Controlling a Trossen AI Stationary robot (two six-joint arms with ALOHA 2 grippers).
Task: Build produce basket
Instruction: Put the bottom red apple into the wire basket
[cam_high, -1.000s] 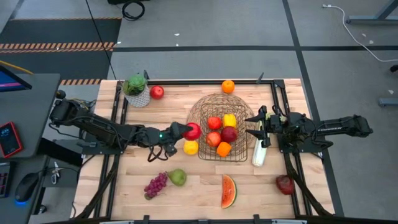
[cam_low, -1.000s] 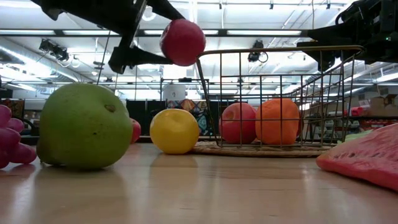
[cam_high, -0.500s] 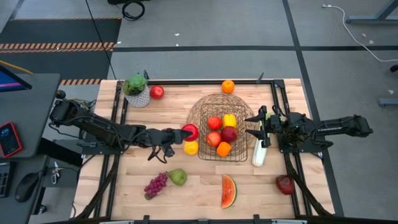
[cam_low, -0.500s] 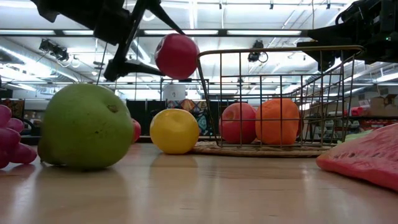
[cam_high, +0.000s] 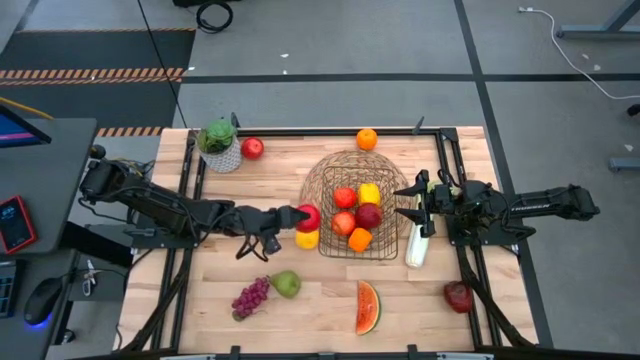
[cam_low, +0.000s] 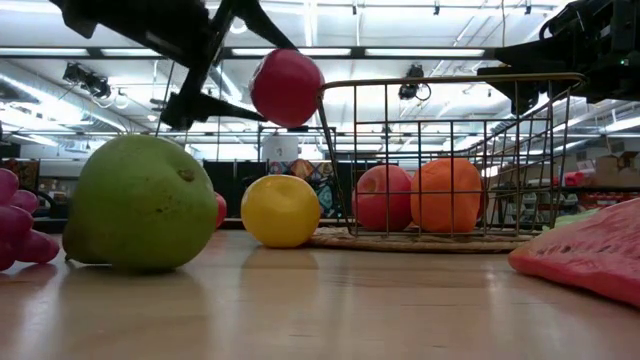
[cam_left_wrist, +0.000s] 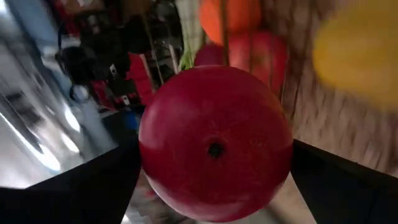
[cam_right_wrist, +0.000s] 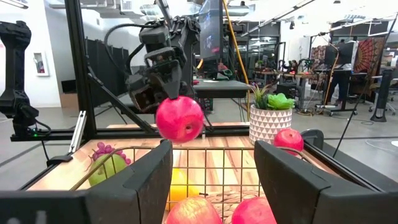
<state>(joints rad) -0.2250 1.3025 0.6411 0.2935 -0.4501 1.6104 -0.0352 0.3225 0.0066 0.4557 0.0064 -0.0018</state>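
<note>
The left tool (cam_high: 297, 217) gripped a red apple (cam_high: 309, 216) in the air just outside the basket (cam_high: 358, 206) rim. The right tool (cam_high: 412, 203) hung open at the basket's opposite side. The pale wooden desk (cam_high: 320, 297) carried scattered produce; people stood in the workshop (cam_right_wrist: 339, 68) beyond.

The left tool (cam_low: 240, 62) held a red apple (cam_low: 287, 88) in the air, just outside the rim of the wire basket (cam_low: 452, 160) — above a yellow fruit (cam_low: 281, 211) that sat on the tabletop (cam_low: 320, 300) beside the basket. Inside the basket lay a red apple (cam_low: 385, 198) and an orange (cam_low: 446, 195), side by side. A green pear (cam_low: 140, 204) stood nearest, with purple grapes (cam_low: 20, 232) at one edge and a watermelon slice (cam_low: 585, 251) at the other.
</note>
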